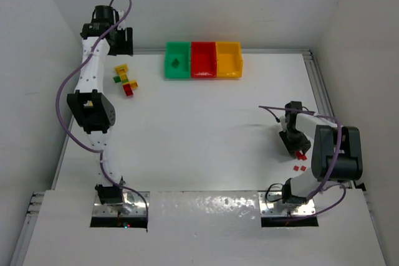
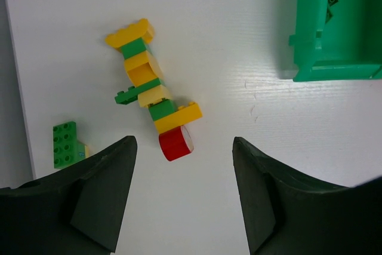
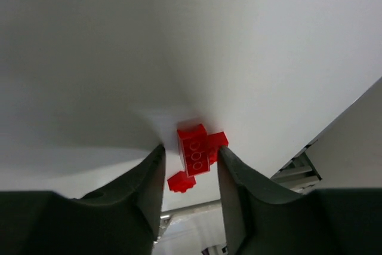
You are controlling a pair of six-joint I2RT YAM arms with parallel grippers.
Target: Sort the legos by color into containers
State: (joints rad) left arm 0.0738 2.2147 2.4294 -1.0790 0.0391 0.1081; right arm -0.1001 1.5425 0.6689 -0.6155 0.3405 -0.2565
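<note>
Green (image 1: 177,60), red (image 1: 202,59) and yellow (image 1: 228,59) bins stand in a row at the back. My left gripper (image 1: 120,43) is open above the far left. In the left wrist view it (image 2: 183,147) hovers over a joined stack of yellow and green legos (image 2: 150,85) ending in a red round piece (image 2: 176,143); a green brick (image 2: 64,144) lies to the left. My right gripper (image 1: 293,146) is low at the right. In its wrist view the jaws (image 3: 191,150) stand open around a red brick (image 3: 195,150), with small red pieces (image 3: 181,181) beside it.
The green bin's corner shows in the left wrist view (image 2: 334,28). Two more red pieces (image 1: 300,168) lie on the table near the right arm. The table's right rail (image 1: 318,85) runs close to the right gripper. A wall stands behind the bins.
</note>
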